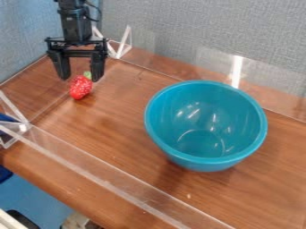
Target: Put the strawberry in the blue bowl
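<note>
The small red strawberry (80, 88) lies on the wooden tabletop at the upper left. My black gripper (79, 72) hangs point-down just above and behind it, open, its two fingers spread to either side of the berry's top without holding it. The large teal-blue bowl (205, 124) stands upright and empty at centre right, well apart from the berry.
A clear acrylic wall (84, 154) runs along the table's front edge and another along the back (239, 67). Bare brown wood (107, 116) lies between the strawberry and the bowl. A blue-grey fabric backdrop stands behind.
</note>
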### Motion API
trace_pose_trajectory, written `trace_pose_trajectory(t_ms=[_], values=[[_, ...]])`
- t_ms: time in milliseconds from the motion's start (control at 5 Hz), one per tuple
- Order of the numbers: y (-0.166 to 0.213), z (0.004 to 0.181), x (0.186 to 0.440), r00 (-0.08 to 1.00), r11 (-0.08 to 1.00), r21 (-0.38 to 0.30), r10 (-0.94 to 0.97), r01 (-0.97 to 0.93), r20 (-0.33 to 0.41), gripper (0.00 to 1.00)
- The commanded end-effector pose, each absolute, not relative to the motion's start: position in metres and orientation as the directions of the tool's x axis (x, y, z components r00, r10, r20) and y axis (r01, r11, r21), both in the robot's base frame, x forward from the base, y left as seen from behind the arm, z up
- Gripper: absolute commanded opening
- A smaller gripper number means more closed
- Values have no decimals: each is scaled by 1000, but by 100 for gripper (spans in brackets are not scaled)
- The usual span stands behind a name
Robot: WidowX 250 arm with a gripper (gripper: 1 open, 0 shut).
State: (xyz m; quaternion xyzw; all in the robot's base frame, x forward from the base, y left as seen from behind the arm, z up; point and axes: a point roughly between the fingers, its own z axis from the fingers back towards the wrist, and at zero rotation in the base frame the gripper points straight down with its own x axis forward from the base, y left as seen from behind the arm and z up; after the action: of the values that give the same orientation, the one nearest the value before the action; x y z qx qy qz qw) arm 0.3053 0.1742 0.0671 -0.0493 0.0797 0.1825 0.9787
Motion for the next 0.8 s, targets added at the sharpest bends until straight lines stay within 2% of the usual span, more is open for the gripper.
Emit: trace_pose_trajectory(t_ms=[0, 400, 600], values=[[185, 85, 310, 923, 925, -62, 367, -376, -114, 100], [185, 86, 310, 926, 927, -70, 359, -368, -116, 100], [192, 73, 315, 921, 925, -54, 367, -376, -126, 100]])
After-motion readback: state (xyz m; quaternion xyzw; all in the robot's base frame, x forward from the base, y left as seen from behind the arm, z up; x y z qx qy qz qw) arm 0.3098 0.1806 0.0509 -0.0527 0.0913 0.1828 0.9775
